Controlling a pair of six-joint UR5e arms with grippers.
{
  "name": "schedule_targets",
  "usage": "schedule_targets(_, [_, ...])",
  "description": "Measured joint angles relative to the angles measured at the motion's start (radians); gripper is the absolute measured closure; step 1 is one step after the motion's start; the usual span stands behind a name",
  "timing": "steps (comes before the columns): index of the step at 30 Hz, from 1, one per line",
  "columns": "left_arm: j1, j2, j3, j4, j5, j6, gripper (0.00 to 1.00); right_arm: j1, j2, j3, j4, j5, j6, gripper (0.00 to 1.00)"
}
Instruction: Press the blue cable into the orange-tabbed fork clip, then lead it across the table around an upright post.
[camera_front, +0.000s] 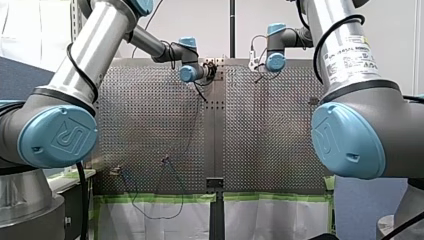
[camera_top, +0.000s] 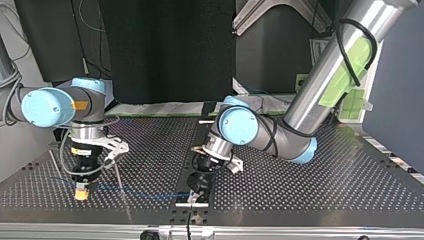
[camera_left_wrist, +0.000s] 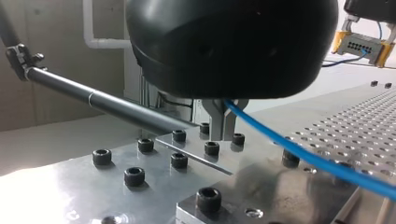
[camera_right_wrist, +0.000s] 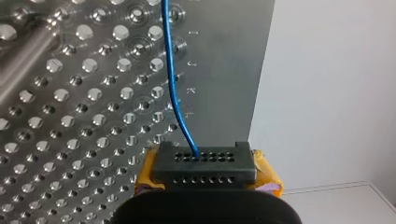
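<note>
Gripping the blue cable (camera_left_wrist: 303, 156) between closed metal fingers (camera_left_wrist: 219, 123), my left claw (camera_left_wrist: 223, 135) stands low over a metal plate (camera_left_wrist: 161, 186) studded with black screws (camera_left_wrist: 179, 160). From the claw the cable slants away over the perforated surface (camera_left_wrist: 359, 121) toward my right claw (camera_left_wrist: 360, 44). In the right wrist view that claw is closed: its yellow pads (camera_right_wrist: 267, 176) clamp a dark block (camera_right_wrist: 203, 163) with two rows of holes. The cable leaves one hole and runs ahead over the surface. In the top view the cable runs low and nearly straight between the two claws. The right claw is at the view's left; the left claw is near the middle of the front edge.
</note>
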Motion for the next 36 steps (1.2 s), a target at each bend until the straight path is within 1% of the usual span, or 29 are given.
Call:
schedule_targets(4, [-0.002, 0.0, 0.0, -0.006, 0.001, 0.01, 1.0, -0.003, 0.0, 0.006, 0.007, 0.005, -0.003, 1.0])
schedule_targets(9, [-0.008, 0.001, 0.0, -0.027, 0.001, 0.043, 1.0, -0.009, 0.0, 0.015, 0.015, 0.007, -0.005, 1.0])
schedule_targets(14, [-0.011, 0.0, 0.0, -0.042, 0.001, 0.062, 1.0, -0.013, 0.0, 0.029, 0.017, 0.009, -0.005, 1.0])
schedule_targets(20, [-0.013, -0.008, 0.0, -0.07, 0.001, 0.078, 1.0, -0.019, 0.001, 0.049, 0.016, 0.013, -0.006, 1.0])
schedule_targets(25, [-0.015, -0.016, 0.0, -0.081, 0.0, 0.087, 1.0, -0.022, 0.002, 0.06, 0.015, 0.014, -0.011, 1.0])
schedule_targets(32, [-0.024, -0.064, 0.0, -0.13, -0.022, 0.139, 1.0, -0.025, 0.005, 0.065, 0.015, 0.016, -0.017, 1.0])
schedule_targets(36, [-0.025, -0.075, 0.0, -0.147, -0.029, 0.175, 1.0, -0.026, 0.007, 0.072, 0.015, 0.019, -0.02, 1.0])
